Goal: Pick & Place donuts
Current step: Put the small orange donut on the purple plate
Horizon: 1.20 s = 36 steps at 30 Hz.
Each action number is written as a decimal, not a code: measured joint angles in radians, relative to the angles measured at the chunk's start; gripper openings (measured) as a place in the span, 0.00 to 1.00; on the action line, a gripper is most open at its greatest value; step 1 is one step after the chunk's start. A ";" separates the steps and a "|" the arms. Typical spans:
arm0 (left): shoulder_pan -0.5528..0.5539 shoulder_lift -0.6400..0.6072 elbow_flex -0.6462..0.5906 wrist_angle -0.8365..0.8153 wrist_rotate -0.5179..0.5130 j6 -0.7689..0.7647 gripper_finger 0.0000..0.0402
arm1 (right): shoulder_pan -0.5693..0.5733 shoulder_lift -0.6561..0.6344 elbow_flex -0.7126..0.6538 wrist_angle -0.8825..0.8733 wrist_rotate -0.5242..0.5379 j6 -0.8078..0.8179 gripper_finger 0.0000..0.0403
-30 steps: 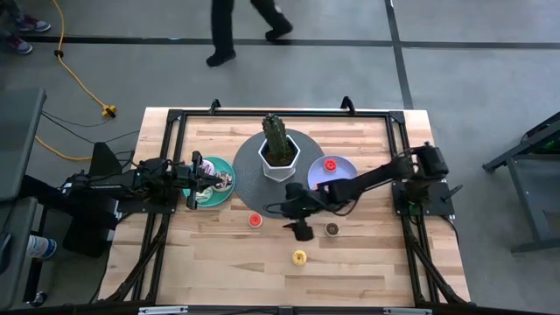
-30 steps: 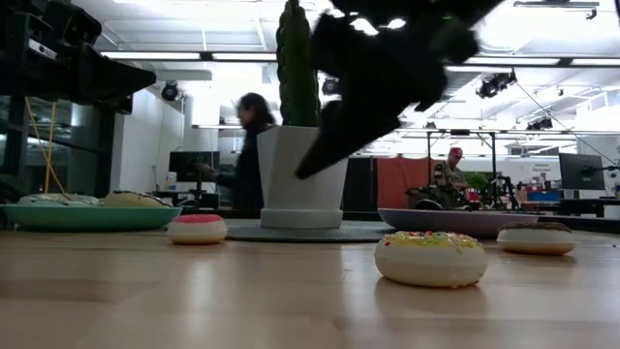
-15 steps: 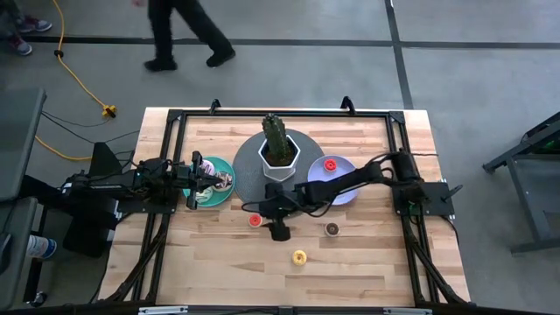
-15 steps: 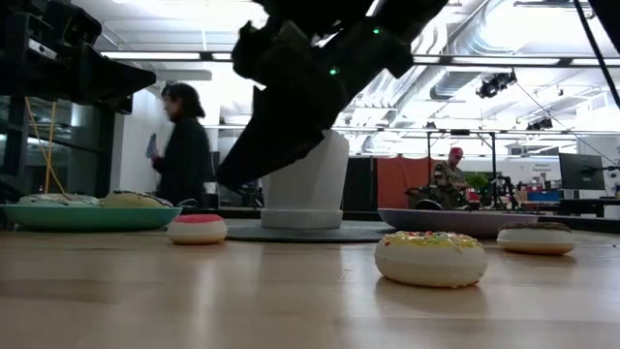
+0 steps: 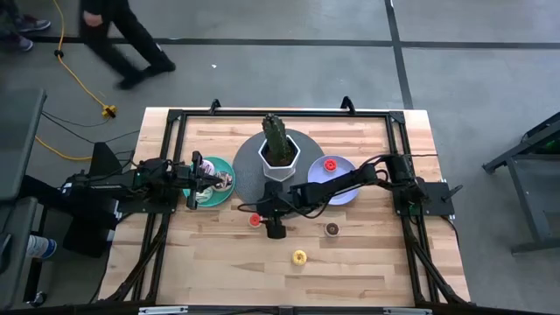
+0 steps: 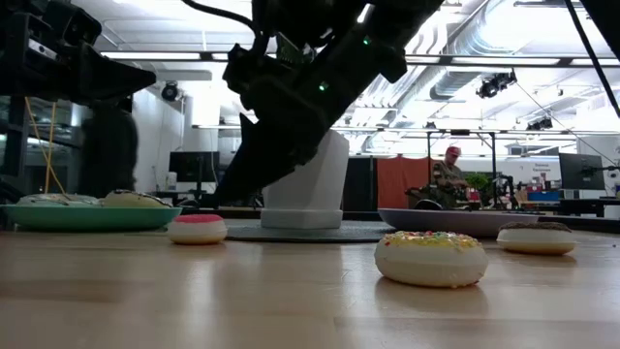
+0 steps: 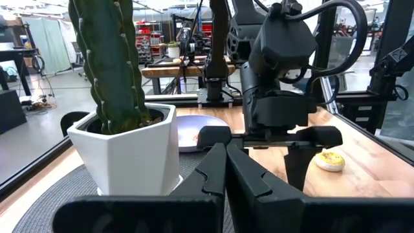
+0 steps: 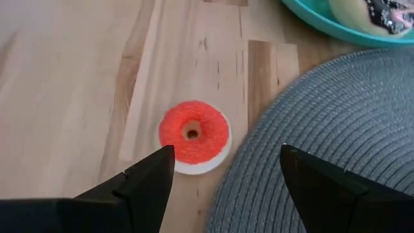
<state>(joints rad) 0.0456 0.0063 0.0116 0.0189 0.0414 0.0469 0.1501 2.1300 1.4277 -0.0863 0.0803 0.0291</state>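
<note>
High view: the right gripper (image 5: 262,215) reaches across the wooden slat table (image 5: 367,271) with its fingers spread, poised at the small red-iced donut (image 5: 255,220) that lies on the bare wood just beside the round grey woven mat (image 5: 248,171). On that mat stands the white faceted pot with a green cactus (image 5: 279,149). The left gripper (image 5: 203,180) waits over the round teal plate (image 5: 213,198) with its fingers pressed together, holding nothing. A second red donut (image 5: 330,164) sits on the round lavender plate (image 5: 343,195), a small brown donut (image 5: 332,229) lies on the wood near that plate, and a small yellow donut (image 5: 299,256) lies farther toward the table's near edge. A person (image 5: 118,35) walks on the floor beyond the table.

Low view: the red-iced donut (image 6: 197,229) rests flat on the table, the dark right arm above it. The yellow donut (image 6: 430,258) lies nearest the camera; the brown donut (image 6: 536,238) is off to the side.

Left wrist view: its closed fingers (image 7: 223,178) point toward the cactus pot (image 7: 132,152) and the right arm beyond.

Right wrist view: the red donut (image 8: 194,135) lies between the two parted fingers (image 8: 145,181), untouched, beside the mat edge (image 8: 310,110).
</note>
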 joint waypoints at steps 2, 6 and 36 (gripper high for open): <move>0.000 0.000 0.000 0.000 0.000 0.000 0.00 | 0.000 0.000 0.000 0.001 0.003 0.033 0.68; 0.000 0.000 0.000 0.000 0.000 0.000 0.00 | 0.009 0.000 0.000 0.005 -0.001 0.116 0.68; 0.000 0.000 0.000 0.000 0.000 0.000 0.00 | 0.031 0.055 0.000 0.070 -0.004 0.079 0.79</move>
<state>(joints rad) 0.0456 0.0063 0.0116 0.0189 0.0412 0.0471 0.1814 2.1845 1.4273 -0.0159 0.0765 0.1078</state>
